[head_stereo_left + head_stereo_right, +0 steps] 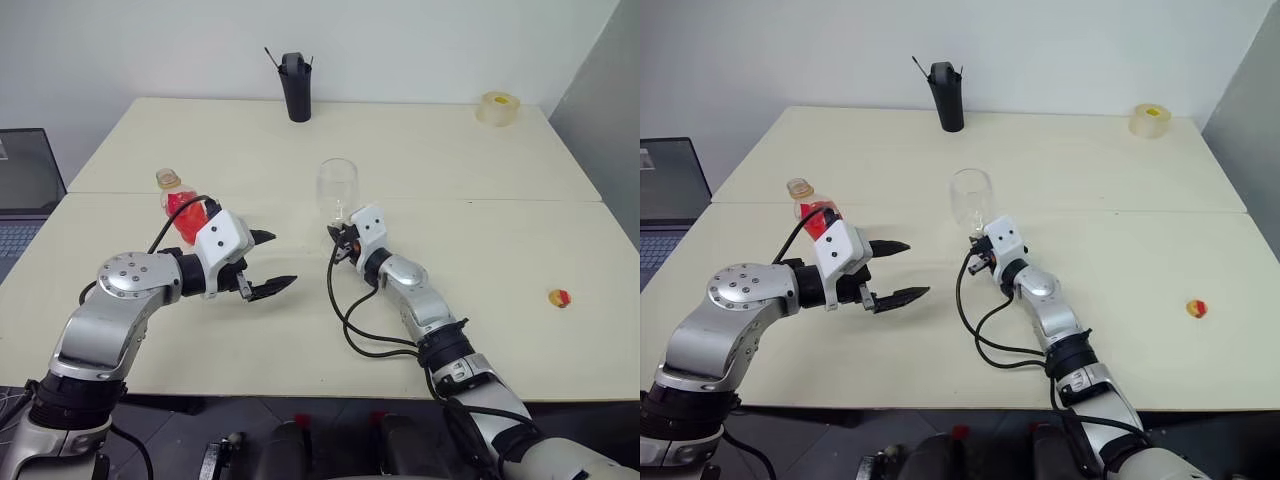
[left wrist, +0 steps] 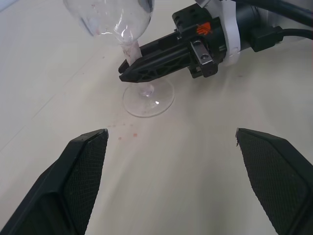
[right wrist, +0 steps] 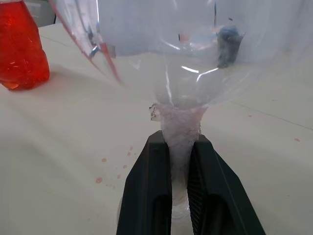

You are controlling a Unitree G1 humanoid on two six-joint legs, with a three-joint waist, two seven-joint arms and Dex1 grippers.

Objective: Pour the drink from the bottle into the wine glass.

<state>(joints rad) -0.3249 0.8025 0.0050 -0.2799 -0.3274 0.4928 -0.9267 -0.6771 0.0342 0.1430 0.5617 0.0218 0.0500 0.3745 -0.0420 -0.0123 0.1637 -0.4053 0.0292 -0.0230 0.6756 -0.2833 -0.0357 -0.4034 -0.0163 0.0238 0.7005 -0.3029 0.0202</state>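
My right gripper (image 3: 178, 161) clenches the glass (image 1: 338, 190) stem; my left gripper (image 1: 268, 263) is spread and empty, the bottle (image 1: 180, 208) just behind it. Reaching back carelessly could topple the uncapped bottle and spill the drink (image 3: 22, 49).

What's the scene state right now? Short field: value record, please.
left gripper: open, holding nothing, between the bottle and the wine glass
right gripper: shut on the wine glass stem
wine glass: upright on the table, bowl looks empty
bottle: upright behind the left gripper, no cap on it
drink: red, in the bottle
table: small red droplets near the glass foot
black holder: far edge, centre
tape roll: far right corner
small yellow and red object: right side of the table
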